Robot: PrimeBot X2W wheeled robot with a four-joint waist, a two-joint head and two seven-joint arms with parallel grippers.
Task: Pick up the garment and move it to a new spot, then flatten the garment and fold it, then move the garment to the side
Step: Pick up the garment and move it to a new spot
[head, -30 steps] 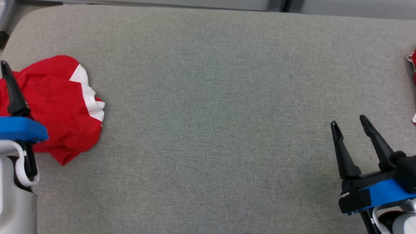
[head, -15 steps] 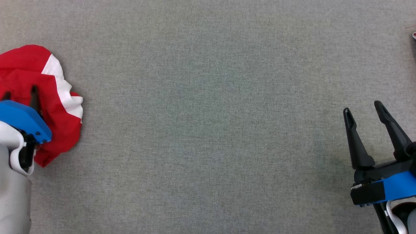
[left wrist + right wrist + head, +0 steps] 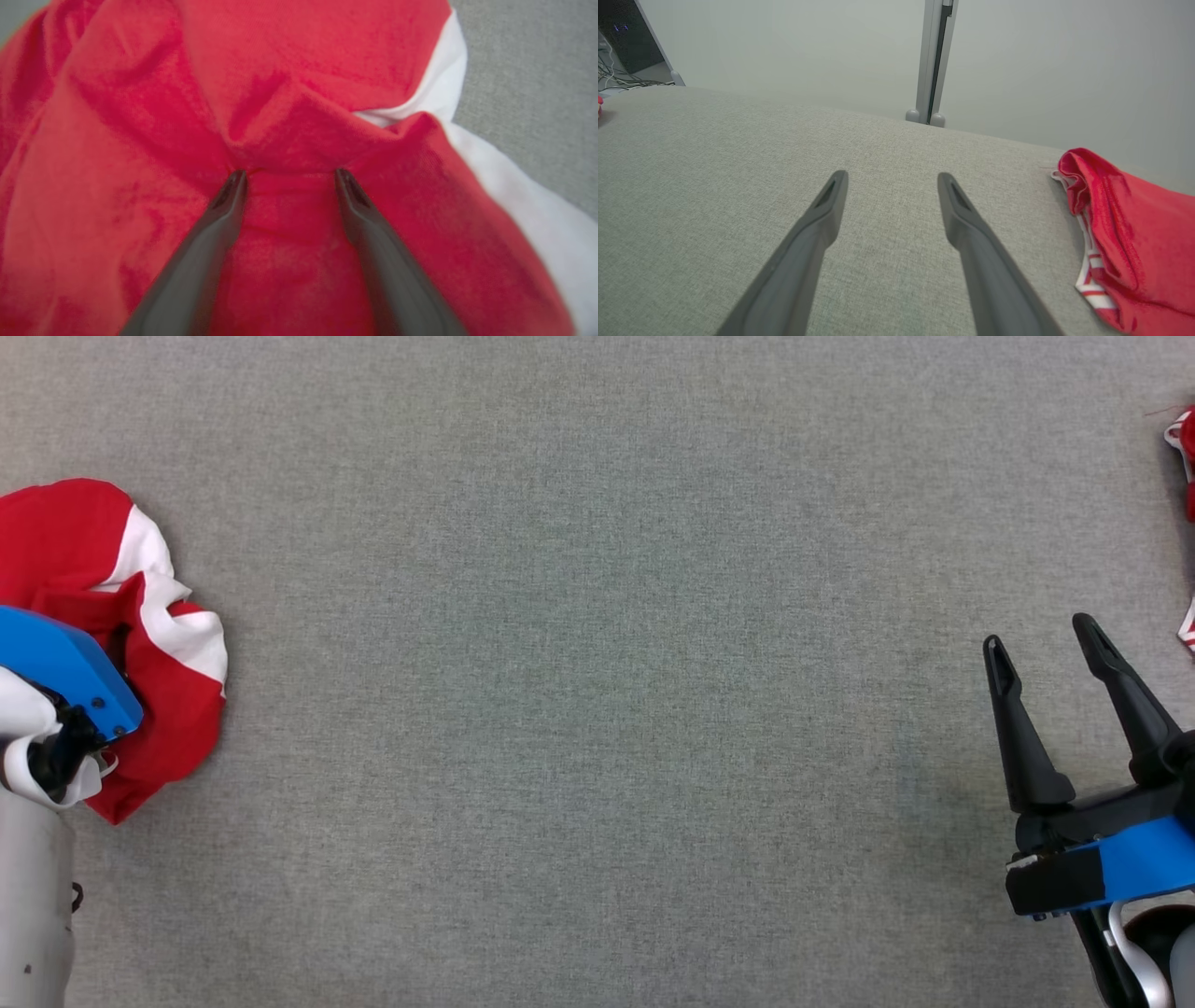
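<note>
Red garment (image 3: 140, 616) lay bunched at left edge of table (image 3: 597, 709); left gripper (image 3: 289, 173) wide open, tips straddling a raised fold, nothing pinched; right gripper (image 3: 1037, 633) open, empty. Cloth prob. soft, light, floppy: pinch that fold.

Red garment (image 3: 65, 523) with a white band — grey fabric surface (image 3: 597, 709), second red cloth (image 3: 1134, 233) with white-striped trim

**Even light, one blurred close-up**

The head view is bright and evenly lit, with only a faint shadow on the table (image 3: 597, 709) beside the right end effector (image 3: 1038, 631). The left wrist view is soft and out of focus across the garment (image 3: 299, 93), its folds shaded darker. The right wrist view is sharp.
</note>
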